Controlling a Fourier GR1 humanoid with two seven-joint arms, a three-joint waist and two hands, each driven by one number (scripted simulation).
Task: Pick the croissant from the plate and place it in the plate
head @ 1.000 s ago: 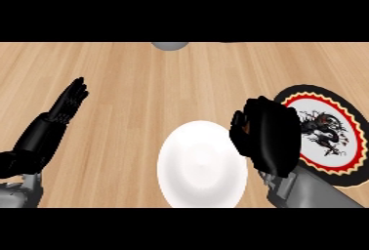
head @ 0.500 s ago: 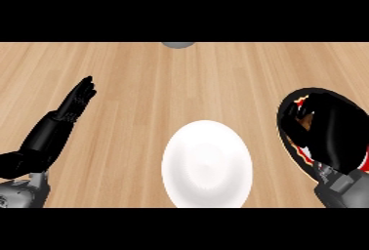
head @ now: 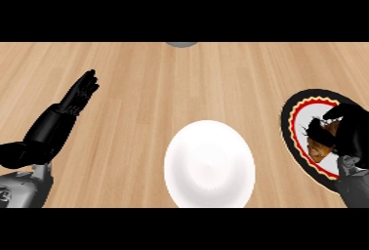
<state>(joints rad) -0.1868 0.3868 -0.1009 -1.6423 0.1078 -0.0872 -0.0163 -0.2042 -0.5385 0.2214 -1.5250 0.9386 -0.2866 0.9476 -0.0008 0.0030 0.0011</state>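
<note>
Brown croissant [head: 323, 141] lies on the patterned plate [head: 292, 124] at right, the right hand [head: 351, 131] curled round it for setting it down there, while the left hand [head: 79, 93] rests open.

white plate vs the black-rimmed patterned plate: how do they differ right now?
The plain white plate is bare; the black-rimmed plate with the red and white pattern carries the brown croissant. The white plate sits at centre, untouched; the patterned plate lies at the right edge, with the right hand curled on its croissant. Both lie flat on the wooden counter.
</note>
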